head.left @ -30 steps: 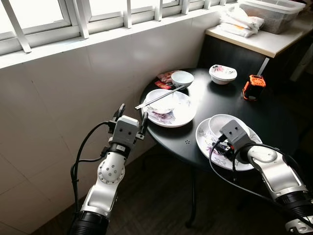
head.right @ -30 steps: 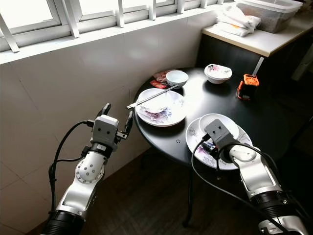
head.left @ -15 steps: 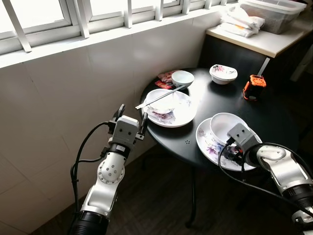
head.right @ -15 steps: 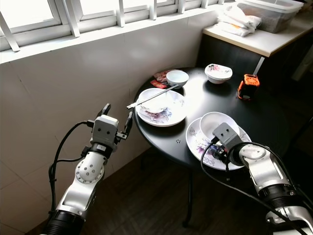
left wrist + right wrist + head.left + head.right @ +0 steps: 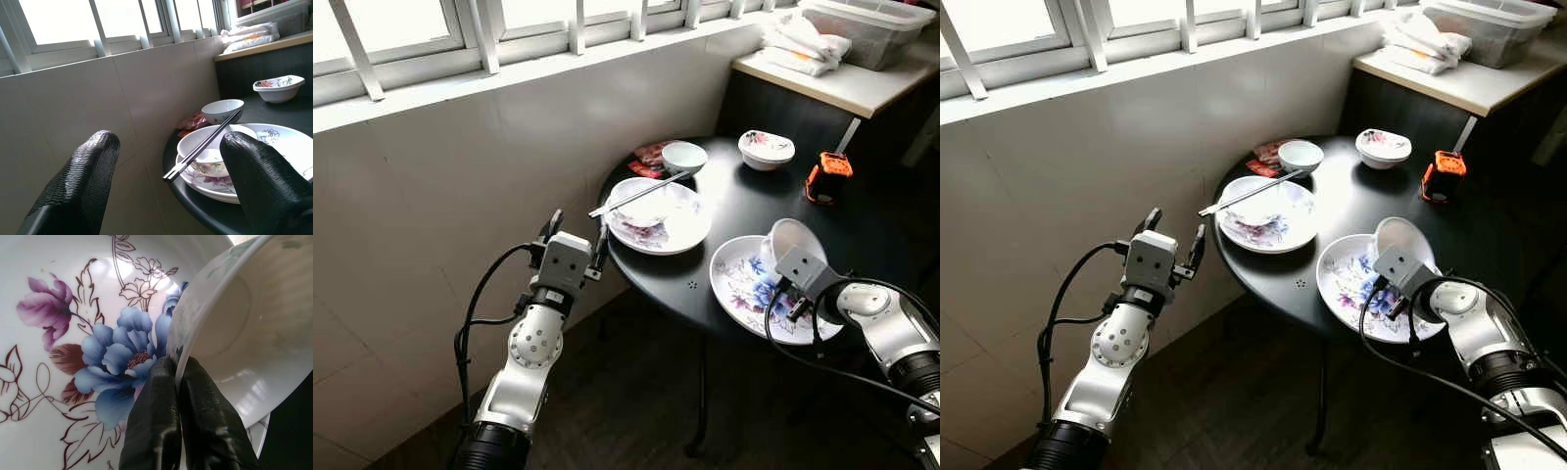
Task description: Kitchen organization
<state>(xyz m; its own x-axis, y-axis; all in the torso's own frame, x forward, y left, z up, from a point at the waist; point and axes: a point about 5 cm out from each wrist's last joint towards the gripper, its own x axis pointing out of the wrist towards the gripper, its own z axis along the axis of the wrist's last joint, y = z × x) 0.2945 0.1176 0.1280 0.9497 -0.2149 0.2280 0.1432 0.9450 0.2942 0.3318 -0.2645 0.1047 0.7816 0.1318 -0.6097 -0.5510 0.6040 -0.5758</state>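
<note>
While your right gripper (image 5: 177, 382) pinches only the rim of the tilted white bowl (image 5: 790, 241) over the floral plate (image 5: 744, 284) at 4 o'clock on the tabletop (image 5: 744, 206), expect slippage. Left gripper (image 5: 576, 235) idles wide.

A white tiled wall (image 5: 440, 196) was lit by daylight from barred windows (image 5: 401, 29) above. A round black table (image 5: 744, 211) was set on dark flooring (image 5: 636, 421), with a pale counter (image 5: 832, 83) seen beyond it
</note>
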